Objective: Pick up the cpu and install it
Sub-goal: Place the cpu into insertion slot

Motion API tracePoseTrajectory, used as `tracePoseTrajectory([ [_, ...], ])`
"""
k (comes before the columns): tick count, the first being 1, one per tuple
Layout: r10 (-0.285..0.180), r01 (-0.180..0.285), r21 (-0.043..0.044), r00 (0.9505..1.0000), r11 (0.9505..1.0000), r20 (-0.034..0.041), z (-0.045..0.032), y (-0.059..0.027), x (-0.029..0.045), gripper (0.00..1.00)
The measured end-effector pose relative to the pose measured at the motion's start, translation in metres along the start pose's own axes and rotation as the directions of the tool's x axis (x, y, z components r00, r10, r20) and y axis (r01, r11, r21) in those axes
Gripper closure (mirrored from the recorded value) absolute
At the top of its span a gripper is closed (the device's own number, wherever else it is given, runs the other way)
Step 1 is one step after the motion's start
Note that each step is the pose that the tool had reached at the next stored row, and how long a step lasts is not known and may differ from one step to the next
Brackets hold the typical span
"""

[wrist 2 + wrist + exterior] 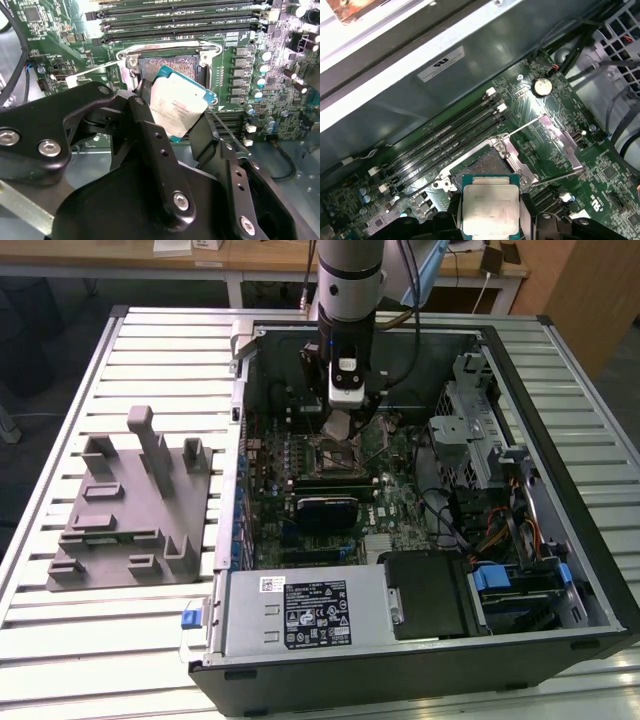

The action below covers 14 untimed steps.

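Fingers of my end effector (172, 114) are closed partway, pinching the cpu (181, 102) by two opposite edges. That keeps its pale top towards my wrist and its contact side facing down. I hold it just above the open socket (167, 65), not yet seated. In the exterior view the grey fixture (135, 505) lies on the counter (60, 390) at 9 o'clock of the case (400, 680).

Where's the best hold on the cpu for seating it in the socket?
Pinch two opposite thin edges from above, as the gripper holds the cpu now over the open socket: a flat thin square likely offers no other purchase.
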<state>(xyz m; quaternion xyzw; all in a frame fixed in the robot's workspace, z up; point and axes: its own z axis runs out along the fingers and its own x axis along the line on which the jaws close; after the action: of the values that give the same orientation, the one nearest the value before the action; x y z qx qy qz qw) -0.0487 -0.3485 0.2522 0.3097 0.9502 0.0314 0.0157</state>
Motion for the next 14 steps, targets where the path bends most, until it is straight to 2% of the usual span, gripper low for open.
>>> tracePoseTrajectory([
  [8, 0.081, -0.081, 0.0005, 0.9967, 0.9967, 0.0057, 0.0004, 0.0000, 0.0000, 0.46],
  [14, 0.149, -0.149, 0.0008, 0.9888, 0.9889, 0.0105, 0.0006, -0.0001, 0.0000, 0.46],
])
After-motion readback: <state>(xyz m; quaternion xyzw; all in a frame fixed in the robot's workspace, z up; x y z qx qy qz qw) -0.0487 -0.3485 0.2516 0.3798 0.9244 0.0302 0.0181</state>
